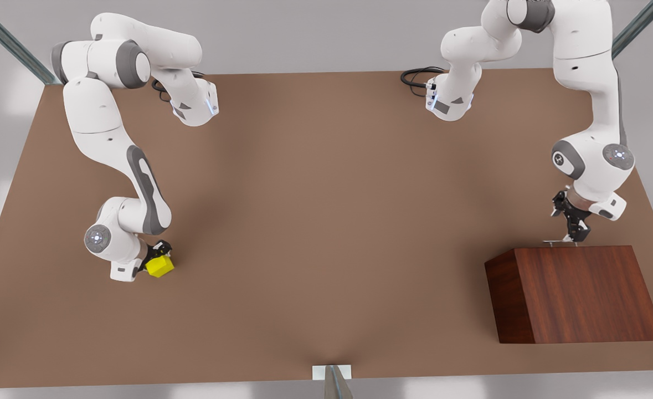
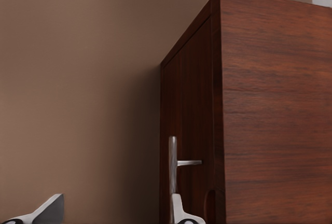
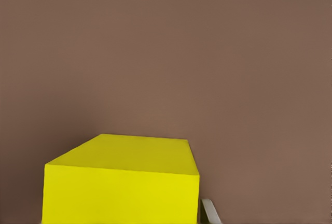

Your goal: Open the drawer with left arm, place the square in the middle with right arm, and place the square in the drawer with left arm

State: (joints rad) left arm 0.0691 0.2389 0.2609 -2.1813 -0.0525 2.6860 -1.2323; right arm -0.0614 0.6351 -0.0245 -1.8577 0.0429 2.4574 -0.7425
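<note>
The square (image 1: 160, 266) is a small yellow cube held up off the table at the front view's left. My right gripper (image 1: 157, 254) is shut on it. Up close, the square (image 3: 122, 182) has one fingertip (image 3: 210, 212) against its side; the other finger is hidden. The dark wood cabinet (image 1: 575, 293) stands at the front view's right with its drawer (image 2: 189, 130) closed. My left gripper (image 1: 572, 231) hangs open at the silver handle (image 1: 561, 242). In the left wrist view the handle (image 2: 172, 167) sits just inside one fingertip (image 2: 180, 212). The middle (image 1: 326, 221) is bare tabletop.
Both arm bases stand at the table's far edge, with black cables (image 1: 417, 76) beside both. Metal frame posts (image 1: 5, 39) rise at the far corners, and a small bracket (image 1: 332, 374) sits at the near edge.
</note>
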